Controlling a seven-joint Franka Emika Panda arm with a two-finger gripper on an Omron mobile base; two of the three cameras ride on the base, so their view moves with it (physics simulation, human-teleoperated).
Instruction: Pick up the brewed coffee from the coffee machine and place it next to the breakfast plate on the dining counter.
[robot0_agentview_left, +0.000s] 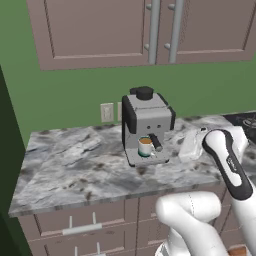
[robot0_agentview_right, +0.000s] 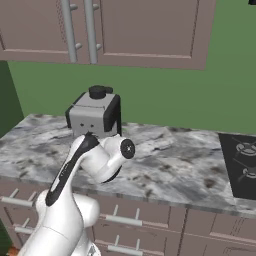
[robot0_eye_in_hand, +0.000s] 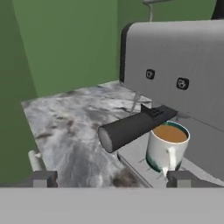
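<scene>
The coffee machine (robot0_agentview_left: 146, 122) stands on a narrow marble worktop (robot0_agentview_left: 70, 167) against the green wall. It is a grey box with black sides and a round knob on top, also seen from the other side (robot0_agentview_right: 95, 117). The brewed coffee (robot0_agentview_left: 145, 146), a white mug with a teal base, sits on the drip tray under the black portafilter handle (robot0_eye_in_hand: 131, 127). In the hand view the mug (robot0_eye_in_hand: 167, 148) is close ahead, right of centre, handle towards me. My gripper (robot0_eye_in_hand: 113, 179) is open and holds nothing. It hovers just right of the machine (robot0_agentview_left: 184, 149). The breakfast plate and dining counter are out of view.
Brown wall cabinets (robot0_agentview_left: 125, 30) hang above the machine, and drawers (robot0_agentview_left: 80, 225) run below the worktop. A black stove top (robot0_agentview_right: 242, 165) lies at the right end. A wall outlet (robot0_agentview_left: 107, 112) sits left of the machine. My own arm (robot0_agentview_right: 75, 170) hides the machine's front in the right base view.
</scene>
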